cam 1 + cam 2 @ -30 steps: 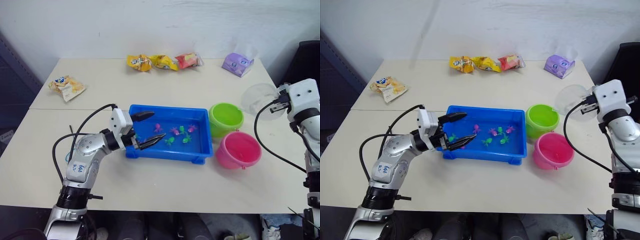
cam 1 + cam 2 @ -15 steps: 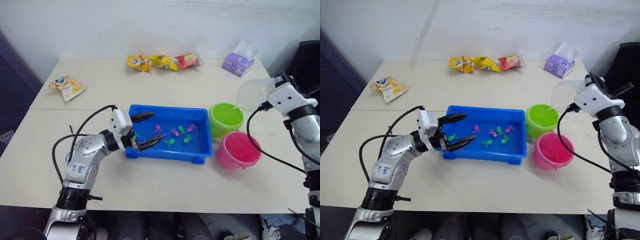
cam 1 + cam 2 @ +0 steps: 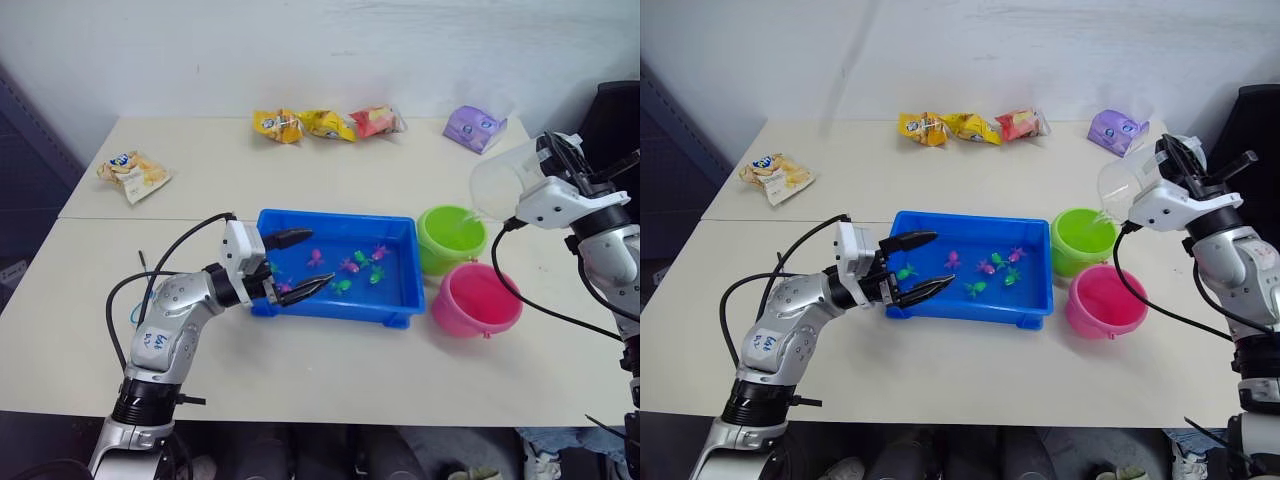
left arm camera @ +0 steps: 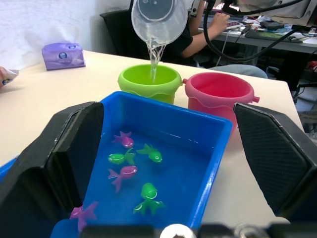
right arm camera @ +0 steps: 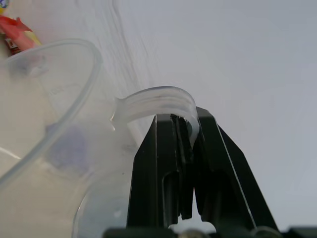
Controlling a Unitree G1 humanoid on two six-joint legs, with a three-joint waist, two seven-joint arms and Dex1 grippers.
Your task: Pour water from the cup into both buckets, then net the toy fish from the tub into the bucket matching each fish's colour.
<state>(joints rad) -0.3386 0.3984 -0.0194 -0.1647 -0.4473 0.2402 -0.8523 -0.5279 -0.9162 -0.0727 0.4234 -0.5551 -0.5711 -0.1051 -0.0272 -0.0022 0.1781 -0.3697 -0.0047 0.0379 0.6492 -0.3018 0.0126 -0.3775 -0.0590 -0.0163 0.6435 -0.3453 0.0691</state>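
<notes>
Cup has tipped further, now streaming water into green bucket.

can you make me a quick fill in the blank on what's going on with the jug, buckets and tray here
1. The right gripper tips the clear jug so water falls into the ____ bucket.
2. The pink bucket sits nearer the robot than the green bucket and holds no ____.
3. The left gripper hovers with its fingers ____ at one end of the blue tray.

Missing words: green; fish; open
</notes>
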